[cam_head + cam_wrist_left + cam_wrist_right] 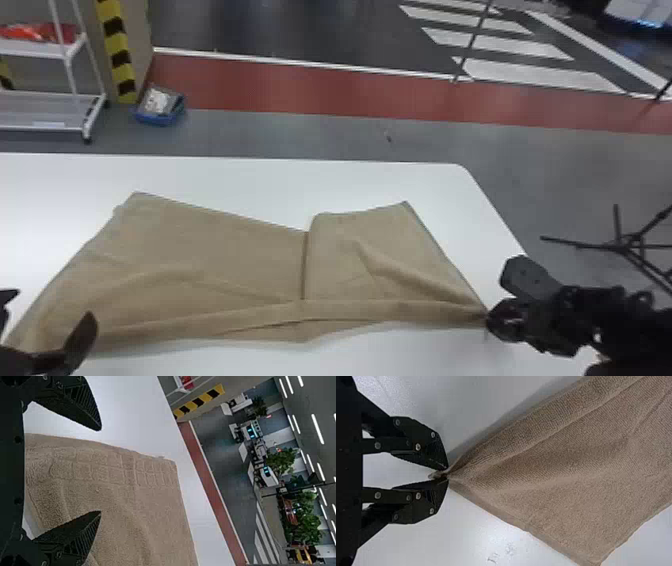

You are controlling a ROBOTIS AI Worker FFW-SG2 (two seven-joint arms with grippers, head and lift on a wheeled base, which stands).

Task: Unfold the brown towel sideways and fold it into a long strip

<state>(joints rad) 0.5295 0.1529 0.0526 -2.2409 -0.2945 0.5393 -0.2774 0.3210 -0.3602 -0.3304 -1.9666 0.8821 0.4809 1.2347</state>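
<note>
Biggest thing first: the floor out past the table, well beyond my left gripper (pixel 52 304) and right gripper (pixel 490 318), has a red band (pixel 300 90) across it. Then there's the white table (pixel 350 182), with bare surface on the far side of the towel from them. The brown towel (pixel 215 260) is spread on that, stretched sideways between the two tools, kinda rumpled, with a crease line (pixel 304 265) running away from the tools around its middle and a folded strip along the near side that narrows to a point at the right tool. Way past the left one, over on the floor, sit a white rack (pixel 40 49) with red stuff (pixel 45 32) on its shelf and a striped post (pixel 117 57). A black stand (pixel 625 245) is off the table, out past the right tool. As for the tools, the left one's fingers are spread wide at the towel's left end, by a border of woven squares (pixel 99 471); can't tell if they touch it. The right one has its fingers pinched together on a towel corner. Smallest is a blue bin (pixel 160 120) on the floor by the post.
</note>
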